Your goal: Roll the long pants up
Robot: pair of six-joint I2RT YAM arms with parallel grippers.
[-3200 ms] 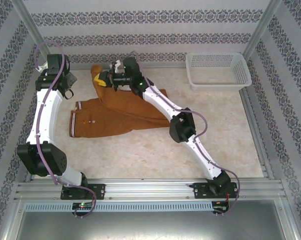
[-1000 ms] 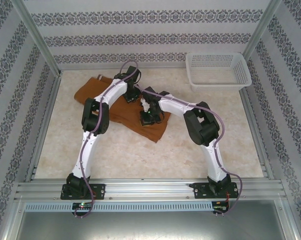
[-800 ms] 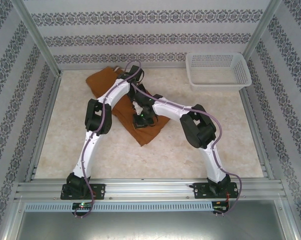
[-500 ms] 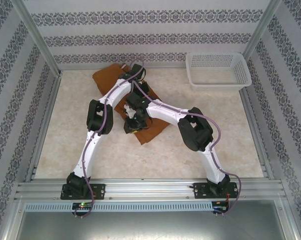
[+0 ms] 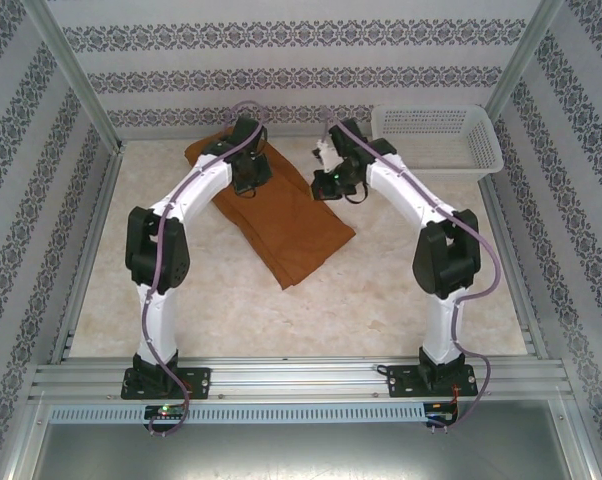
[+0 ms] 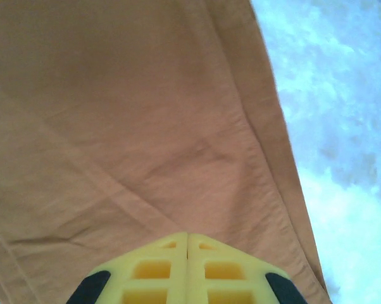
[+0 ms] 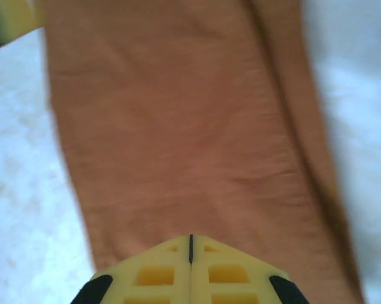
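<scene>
Two arms: I see both reaching to the far half of the table (image 5: pixel 381 300), the left one from the left, the right one from the right, wrists bent down toward the cloth.
Long pants: the long pants (image 5: pixel 281 215) lie flat on the table as one long rust-brown strip. It runs on a diagonal from the far left, close to the back wall, down to the middle of the table, where its near end is a squared-off edge.
Left gripper: in the overhead view the left gripper (image 5: pixel 251 180) hangs over the far part of the strip, inside its outline.
Left claw state: my wrist camera shows the left gripper (image 6: pixel 188 235) with its yellow fingers (image 6: pixel 154 271) pressed flat together, a thin seam between them and nothing pinched. Whether the tips touch the cloth I cannot tell.
Left wrist ground: the long pants (image 6: pixel 146 126) fill most of that picture, with a stitched hem on the right and pale table beyond it.
Right gripper: from above the right gripper (image 5: pixel 326 182) sits by the strip's right edge, about midway along it.
Right claw state: the right gripper (image 7: pixel 190 237) is likewise fully closed, finger against finger, with no fabric caught in it.
Right wrist ground: the long pants (image 7: pixel 178 126) run under it as a blurred brown band, with table on both sides.
Basket: a white lattice basket (image 5: pixel 436 140) stands at the far right corner, well apart from the cloth.
</scene>
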